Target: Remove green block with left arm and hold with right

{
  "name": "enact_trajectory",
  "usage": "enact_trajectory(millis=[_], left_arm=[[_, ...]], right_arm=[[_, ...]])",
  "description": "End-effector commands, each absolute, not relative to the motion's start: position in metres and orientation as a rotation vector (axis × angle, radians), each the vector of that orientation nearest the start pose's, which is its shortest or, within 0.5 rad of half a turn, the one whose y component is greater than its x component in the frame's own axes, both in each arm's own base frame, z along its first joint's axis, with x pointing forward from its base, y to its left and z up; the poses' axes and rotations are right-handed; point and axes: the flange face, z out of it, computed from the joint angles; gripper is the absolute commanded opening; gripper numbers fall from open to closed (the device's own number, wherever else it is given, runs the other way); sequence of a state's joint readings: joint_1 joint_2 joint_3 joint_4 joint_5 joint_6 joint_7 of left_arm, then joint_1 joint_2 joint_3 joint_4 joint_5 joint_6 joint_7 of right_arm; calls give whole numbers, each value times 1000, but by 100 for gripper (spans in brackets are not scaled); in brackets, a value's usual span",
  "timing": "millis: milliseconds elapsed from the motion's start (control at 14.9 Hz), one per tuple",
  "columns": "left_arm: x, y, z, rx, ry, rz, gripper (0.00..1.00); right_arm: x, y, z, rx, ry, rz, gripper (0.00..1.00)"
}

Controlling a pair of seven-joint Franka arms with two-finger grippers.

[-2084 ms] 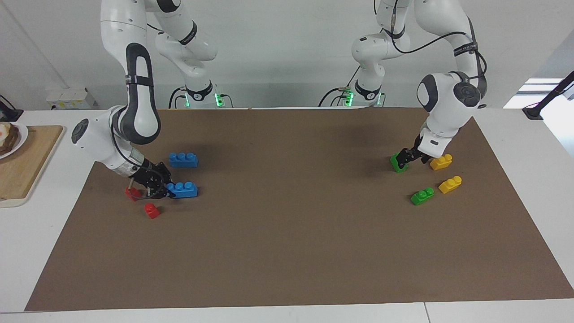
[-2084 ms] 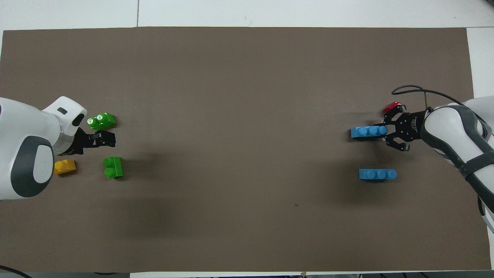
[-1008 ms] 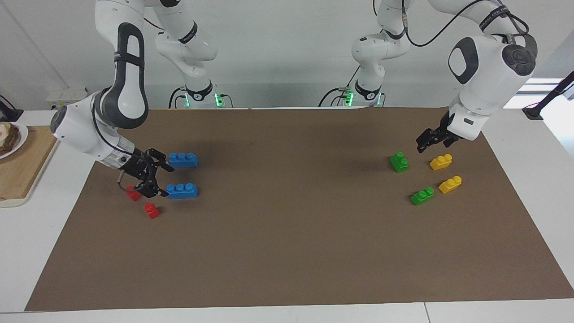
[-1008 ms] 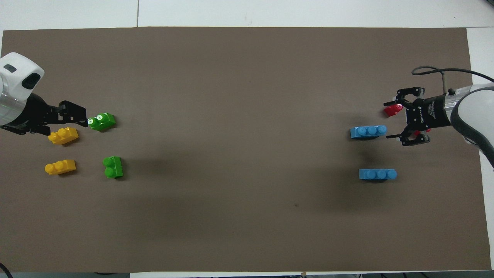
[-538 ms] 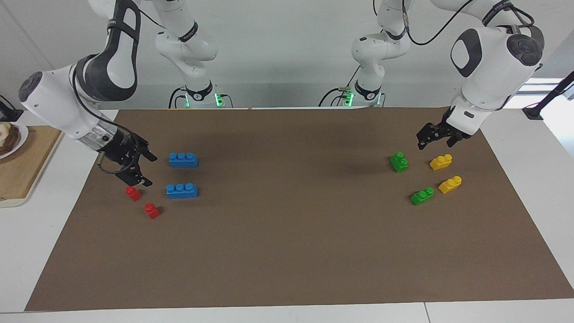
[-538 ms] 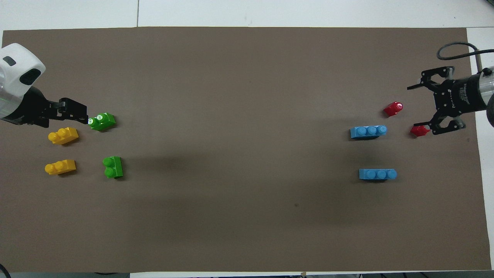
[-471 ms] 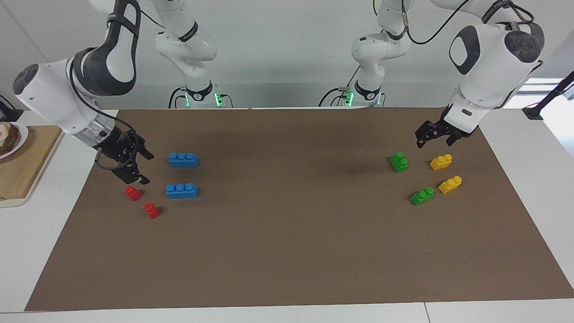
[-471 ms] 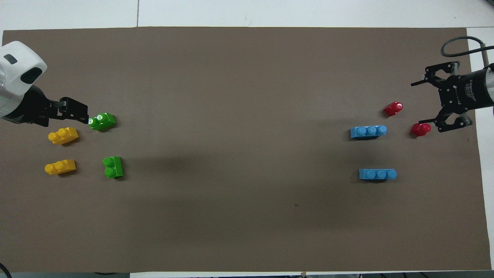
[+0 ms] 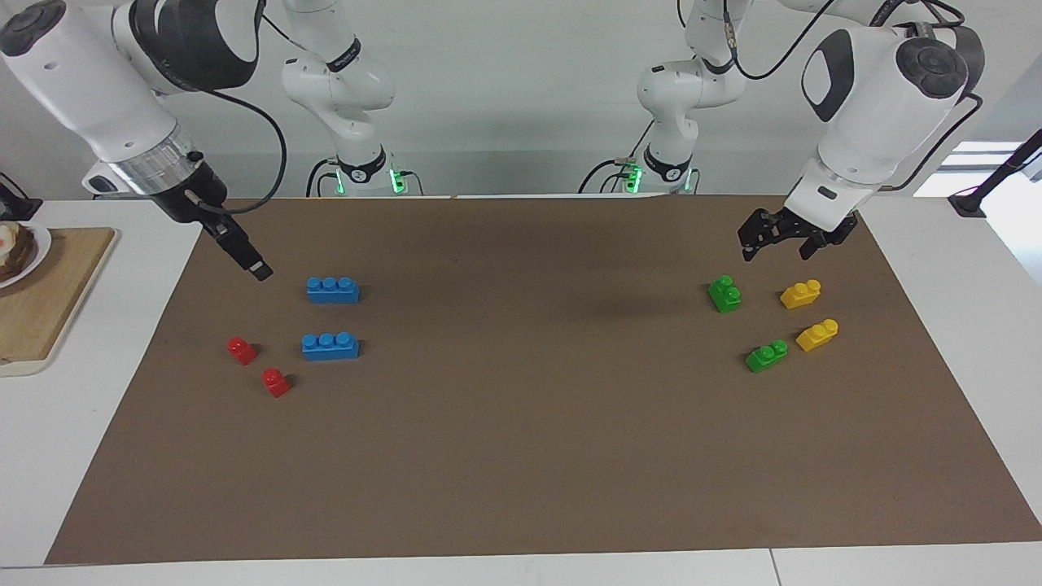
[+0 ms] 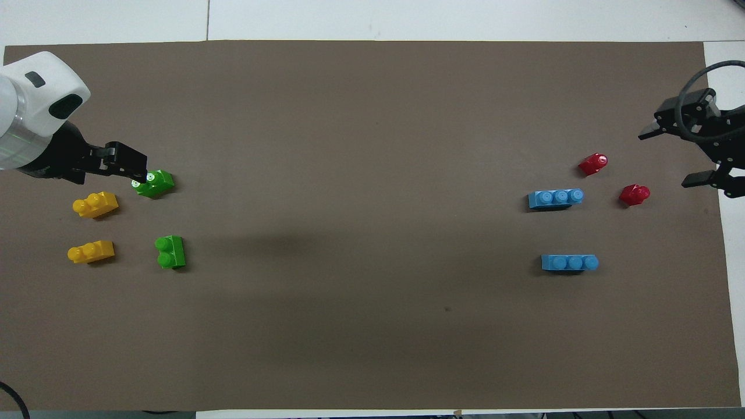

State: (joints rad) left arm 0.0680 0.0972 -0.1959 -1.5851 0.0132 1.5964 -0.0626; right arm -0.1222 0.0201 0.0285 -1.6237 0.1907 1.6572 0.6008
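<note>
Facing view, going across from the right arm's end: one flat wooden board [image 9: 49, 301] lies on the white table [image 9: 49, 456], just off the one big brown paper mat [image 9: 521, 456].

The right gripper [image 9: 244, 259] hangs in the air over the mat's edge. Seen from above, its two black fingers are spread wide with nothing between them.

Two small red plastic blocks with one round bump each [image 9: 241, 350] [image 9: 276, 382] sit on the mat. Beside them lie two long blue plastic bricks with three bumps each [image 9: 333, 290] [image 9: 330, 346], one nearer to the robots than the other.

The middle of the mat is smooth and plain.

At the left arm's end, the short, tall-sided shiny green block with two bumps [image 9: 724, 294] stands on the mat, touched by nothing. One flatter green two-bump piece [image 9: 766, 356] lies farther from the robots. Two flat yellow two-bump pieces [image 9: 800, 294] [image 9: 817, 334] sit beside the green ones.

The left gripper [image 9: 773, 244] hangs up over the mat close to the green block. Its fingers are apart and hold nothing.
</note>
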Motion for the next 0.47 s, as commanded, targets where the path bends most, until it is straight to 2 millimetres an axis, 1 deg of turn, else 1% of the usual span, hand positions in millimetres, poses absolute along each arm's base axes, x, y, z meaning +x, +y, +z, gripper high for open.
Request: enact_trajectory(millis=[0,67,202,269,403], left_arm=[[580,-67,570,-3116,107,143,100],[579,-61,572,-3116,88,143,100],[577,-54,571,-3116,81,141,100],[577,-54,568,-3116,81,146,100],[577,-57,570,-3116,88,139,100]], right_arm=[[555,-39,609,-2950,686,21,100],[553,-40,611,-3010,564,7,100],[551,-37,609,-3082,452,3,100],[550,-37,609,-3088,452,2,100],[550,-38,610,-3097,451,-1,100]])
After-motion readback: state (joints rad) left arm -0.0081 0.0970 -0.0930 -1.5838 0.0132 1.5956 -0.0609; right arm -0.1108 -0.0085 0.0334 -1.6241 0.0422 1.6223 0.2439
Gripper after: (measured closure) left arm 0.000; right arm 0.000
